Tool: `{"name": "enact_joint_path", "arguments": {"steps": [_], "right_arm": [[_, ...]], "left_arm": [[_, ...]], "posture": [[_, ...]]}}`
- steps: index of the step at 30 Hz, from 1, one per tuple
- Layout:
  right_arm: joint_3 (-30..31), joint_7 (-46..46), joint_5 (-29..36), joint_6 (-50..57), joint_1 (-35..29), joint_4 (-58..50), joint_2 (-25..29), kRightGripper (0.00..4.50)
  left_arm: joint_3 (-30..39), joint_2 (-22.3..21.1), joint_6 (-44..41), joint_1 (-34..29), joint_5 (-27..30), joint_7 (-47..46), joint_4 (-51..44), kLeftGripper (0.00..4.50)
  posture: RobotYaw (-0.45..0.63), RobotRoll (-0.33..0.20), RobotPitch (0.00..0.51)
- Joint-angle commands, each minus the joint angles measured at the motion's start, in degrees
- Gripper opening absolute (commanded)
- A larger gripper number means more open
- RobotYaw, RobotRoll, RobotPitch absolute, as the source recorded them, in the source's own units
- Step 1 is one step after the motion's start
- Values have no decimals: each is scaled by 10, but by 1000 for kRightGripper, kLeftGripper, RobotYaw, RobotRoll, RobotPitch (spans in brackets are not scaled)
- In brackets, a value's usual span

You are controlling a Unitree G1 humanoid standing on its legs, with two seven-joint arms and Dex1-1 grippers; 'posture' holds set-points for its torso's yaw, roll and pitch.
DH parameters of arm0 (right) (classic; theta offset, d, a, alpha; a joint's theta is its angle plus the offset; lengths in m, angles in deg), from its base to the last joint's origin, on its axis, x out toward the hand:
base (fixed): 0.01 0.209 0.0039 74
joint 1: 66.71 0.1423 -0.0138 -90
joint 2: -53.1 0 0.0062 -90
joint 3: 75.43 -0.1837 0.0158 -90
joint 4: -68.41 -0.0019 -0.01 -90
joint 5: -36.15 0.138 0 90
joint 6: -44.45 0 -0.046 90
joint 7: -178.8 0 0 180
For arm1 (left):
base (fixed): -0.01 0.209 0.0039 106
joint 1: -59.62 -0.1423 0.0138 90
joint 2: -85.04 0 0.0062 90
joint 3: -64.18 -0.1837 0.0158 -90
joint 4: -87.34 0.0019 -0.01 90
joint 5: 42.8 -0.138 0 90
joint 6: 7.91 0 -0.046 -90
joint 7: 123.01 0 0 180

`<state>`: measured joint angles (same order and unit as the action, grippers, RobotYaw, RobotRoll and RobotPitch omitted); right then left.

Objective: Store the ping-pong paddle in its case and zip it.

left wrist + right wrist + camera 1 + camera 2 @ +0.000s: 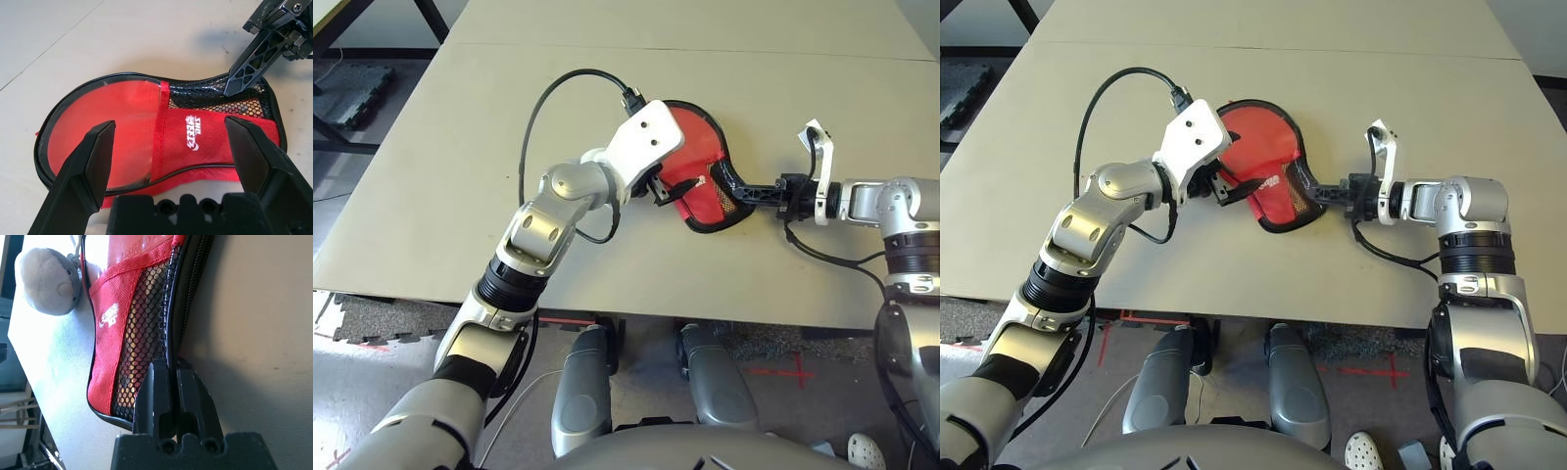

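The case (697, 166) lies flat on the table, red, with a black mesh pocket (244, 105) and a white logo (193, 132). My left gripper (170, 125) hovers open over its near edge, one finger on each side of the logo. My right gripper (168, 366) reaches in from the right, shut on the case's black zipper edge (182, 308) beside the mesh pocket. In the head views its fingertips (1305, 182) meet the case's narrow end. The ping-pong paddle shows red through the case's clear window; a pale tone shows through the mesh.
A grey-white fluffy ball (48, 280) shows beyond the case in my right wrist view only. A black cable (530, 113) loops from my left wrist over the table. The table's near edge (636, 311) runs just below both arms.
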<state>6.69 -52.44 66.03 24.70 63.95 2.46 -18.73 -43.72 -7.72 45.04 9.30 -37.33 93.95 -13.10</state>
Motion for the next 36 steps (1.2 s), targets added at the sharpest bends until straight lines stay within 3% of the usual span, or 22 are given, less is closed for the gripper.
{"name": "enact_joint_path", "arguments": {"steps": [1, 13, 25, 30, 36], "right_arm": [[5, 8, 13, 44, -34, -16, 9, 43], [-34, -2, 70, 91, -122, -103, 92, 43], [-114, -5, 141, 128, -262, -202, 158, 43], [-144, 8, 167, 149, -297, -237, 155, 43], [-173, 40, 199, 195, -324, -299, 110, 43]], "left_arm": [[-1, -1, -2, -11, 2, 3, -9, 4500], [-4, 3, 9, -10, 1, 5, 3, 4500], [-14, 13, 31, -1, 0, 16, 25, 4500], [-16, 20, 39, 2, -1, 20, 34, 4500], [-18, 26, 46, 5, -3, 22, 44, 4500]], "posture": [[51, 0, 256], [10, 0, 259], [-52, 0, 259], [-67, 0, 262], [-78, 0, 264]]}}
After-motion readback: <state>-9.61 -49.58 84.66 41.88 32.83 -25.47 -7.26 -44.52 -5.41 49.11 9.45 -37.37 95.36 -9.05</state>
